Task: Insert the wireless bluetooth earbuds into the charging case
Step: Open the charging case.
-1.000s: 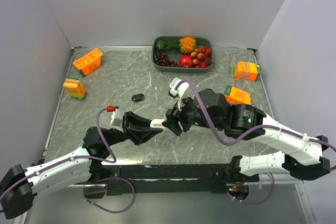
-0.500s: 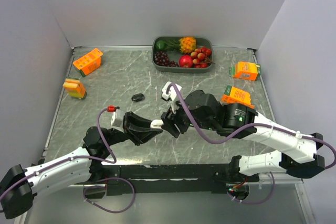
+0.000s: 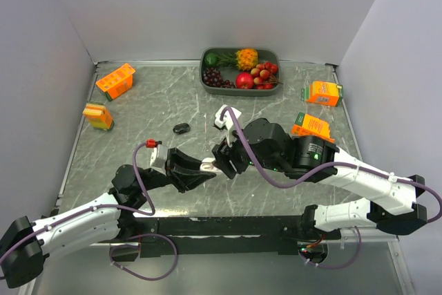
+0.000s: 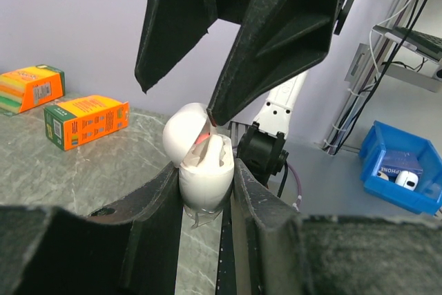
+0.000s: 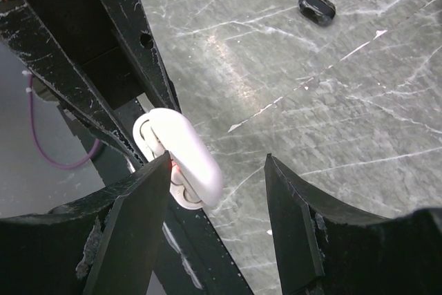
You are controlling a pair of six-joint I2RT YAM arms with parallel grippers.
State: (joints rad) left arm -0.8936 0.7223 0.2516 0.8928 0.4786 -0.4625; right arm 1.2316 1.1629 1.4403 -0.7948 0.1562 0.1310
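My left gripper (image 3: 206, 167) (image 4: 206, 183) is shut on the white charging case (image 3: 208, 164) (image 4: 205, 179), held upright above the table with its lid (image 4: 184, 129) swung open. My right gripper (image 3: 225, 159) (image 5: 217, 164) hangs open over the case (image 5: 185, 160). One of its fingertips (image 4: 211, 117) dips into the open mouth, where a red light glows. The other finger (image 5: 293, 212) stands apart to the side. Pale rounded shapes sit in the case's wells; I cannot tell whether they are earbuds. No loose earbud shows.
A small black oval object (image 3: 181, 128) (image 5: 317, 7) lies on the marble table left of centre. A grey bowl (image 3: 206, 79) of fruit stands at the back. Orange cartons sit at the left (image 3: 115, 81) (image 3: 98, 116) and right (image 3: 323, 92) (image 3: 312, 125).
My right gripper was already at the open case a second ago and has since stayed there. The left gripper with the case has nudged slightly right.
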